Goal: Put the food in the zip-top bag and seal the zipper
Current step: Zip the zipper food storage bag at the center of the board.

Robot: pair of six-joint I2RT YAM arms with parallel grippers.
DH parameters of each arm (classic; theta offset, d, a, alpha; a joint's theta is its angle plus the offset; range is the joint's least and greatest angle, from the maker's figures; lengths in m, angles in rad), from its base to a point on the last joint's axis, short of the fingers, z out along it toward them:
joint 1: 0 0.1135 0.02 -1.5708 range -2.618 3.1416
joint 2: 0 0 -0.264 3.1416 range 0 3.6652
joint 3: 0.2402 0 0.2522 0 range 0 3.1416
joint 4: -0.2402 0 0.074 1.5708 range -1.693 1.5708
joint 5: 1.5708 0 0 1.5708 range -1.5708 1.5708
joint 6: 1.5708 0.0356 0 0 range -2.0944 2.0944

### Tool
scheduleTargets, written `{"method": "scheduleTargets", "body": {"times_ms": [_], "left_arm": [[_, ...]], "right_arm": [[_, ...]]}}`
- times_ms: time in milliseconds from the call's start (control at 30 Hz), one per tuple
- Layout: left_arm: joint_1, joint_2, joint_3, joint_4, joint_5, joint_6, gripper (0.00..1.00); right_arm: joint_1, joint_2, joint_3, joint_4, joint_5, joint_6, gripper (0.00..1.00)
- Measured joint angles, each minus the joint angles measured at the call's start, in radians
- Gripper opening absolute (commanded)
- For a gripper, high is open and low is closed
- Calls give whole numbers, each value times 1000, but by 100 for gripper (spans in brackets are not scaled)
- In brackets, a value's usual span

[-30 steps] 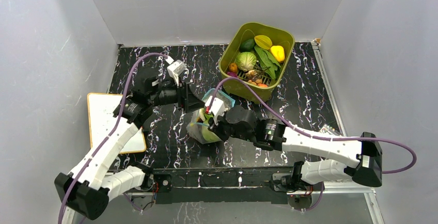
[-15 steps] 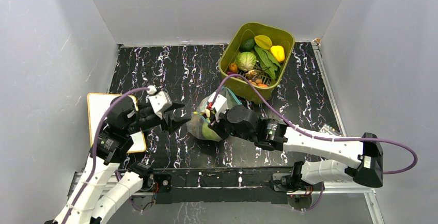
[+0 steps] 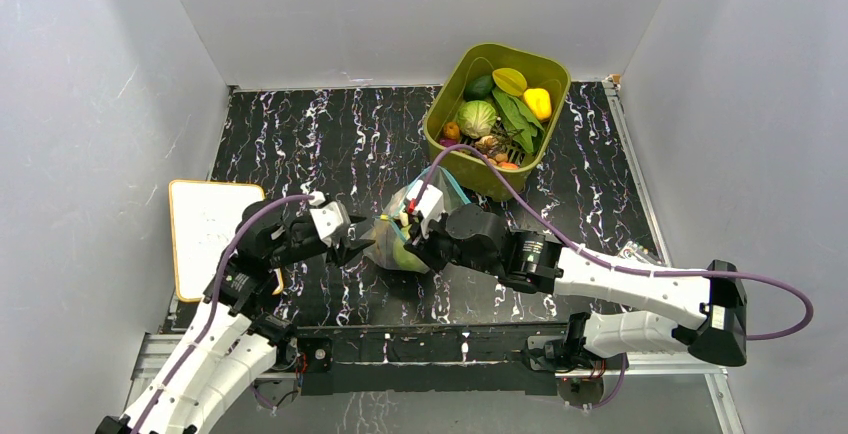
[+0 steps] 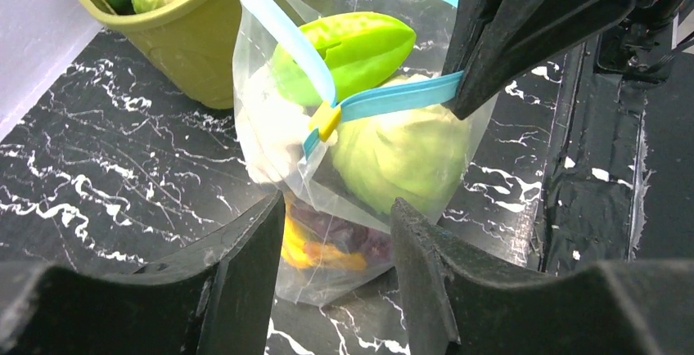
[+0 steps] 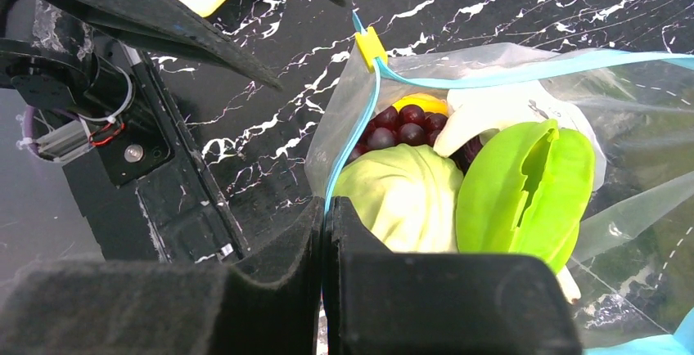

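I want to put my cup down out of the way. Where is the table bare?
Widest bare patch: back-left of the marble table, between the back wall, the olive-green tub and the white board. A smaller one lies right of the tub, beyond the right arm. The centre is crowded: both arms meet at the zip-top bag.

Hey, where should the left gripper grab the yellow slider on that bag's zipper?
Pinch the yellow slider itself, left gripper coming straight in from its own side. It juts out at the near end of the zipper, while the right gripper holds the strip farther along.
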Motion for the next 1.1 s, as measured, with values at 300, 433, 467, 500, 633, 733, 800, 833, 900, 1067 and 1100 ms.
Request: {"method": "scheduleTargets", "body": {"times_ms": [300, 433, 467, 500, 633, 733, 800, 833, 900, 1067, 1100], "left_arm": [[0, 92, -44, 173, 44, -37, 48], [0, 112, -61, 233, 44, -58, 48], [0, 116, -63, 246, 44, -62, 48], [0, 119, -64, 256, 45, -66, 48], [0, 134, -74, 298, 55, -79, 47], [0, 146, -75, 312, 64, -86, 43], [0, 155, -77, 327, 72, -93, 31], [0, 158, -78, 330, 79, -95, 25], [0, 159, -82, 337, 90, -103, 18], [0, 146, -86, 341, 98, -110, 1], [0, 142, -86, 341, 100, -114, 0]], "right_arm": [[0, -2, -1, 0, -20, -1, 0], [0, -5, -1, 0, -23, -1, 0], [0, -5, -1, 0, -23, -1, 0], [0, -5, -1, 0, -25, -1, 0], [0, -5, -1, 0, -28, -1, 0], [0, -5, -1, 0, -32, 0, 0], [0, -5, -1, 0, -37, 0, 0], [0, -5, -1, 0, -40, 0, 0], [0, -5, -1, 0, -44, 0, 0], [0, -8, -8, 2, -44, 2, 0], [0, -10, -12, 2, -44, 3, 0]]}}
